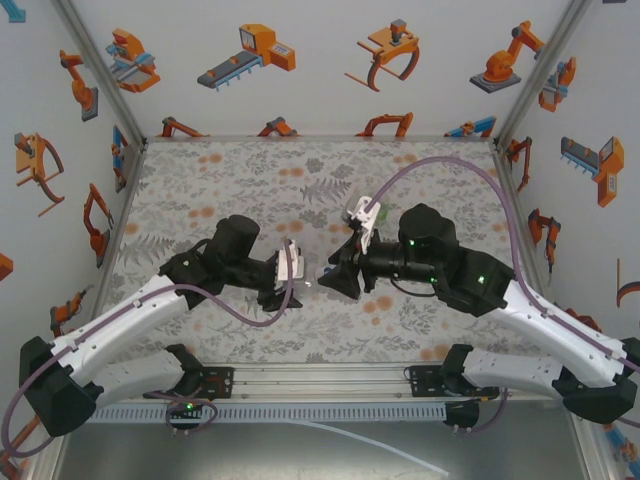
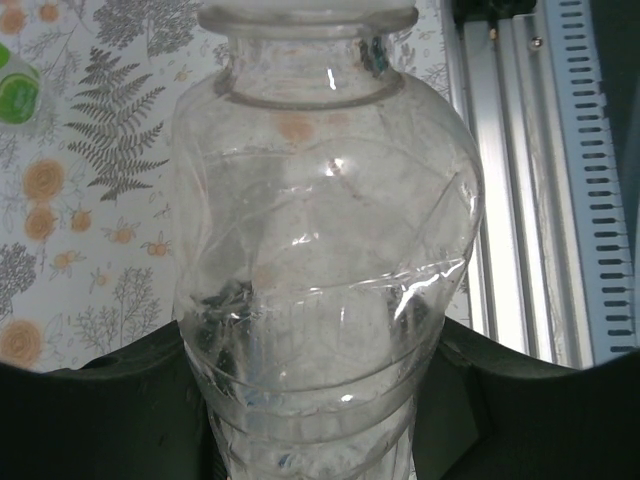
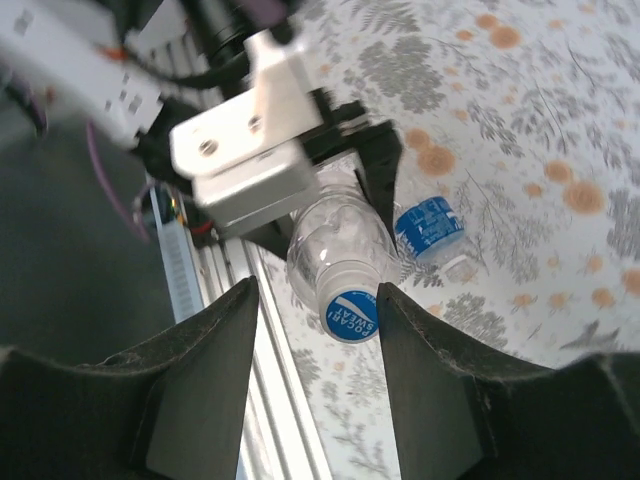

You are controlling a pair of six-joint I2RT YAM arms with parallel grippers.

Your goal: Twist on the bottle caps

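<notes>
In the left wrist view, the left gripper (image 2: pixel 312 385) is clenched on the lower body of the clear bottle (image 2: pixel 325 250), its dark fingers (image 2: pixel 95 420) pressing on either side. The bottle rises away from the fingers to its neck. The cap (image 2: pixel 305 14) sits on the mouth at the top edge of the view. Beside it runs the aluminium rail (image 2: pixel 510 180).

In the right wrist view, the right gripper (image 3: pixel 318 295) is released, with its fingers standing apart. The cap, blue-printed on top, lies between the fingertips, close to one finger with a clear gap to the other. Beyond the cap are the bottle's shoulder and the left gripper holding it. Farther off, a blue-labelled bottle (image 3: pixel 428 225) lies on the floral table (image 3: pixel 520 120), just beside the held bottle.

From above, the two grippers face each other over the table's near middle.
</notes>
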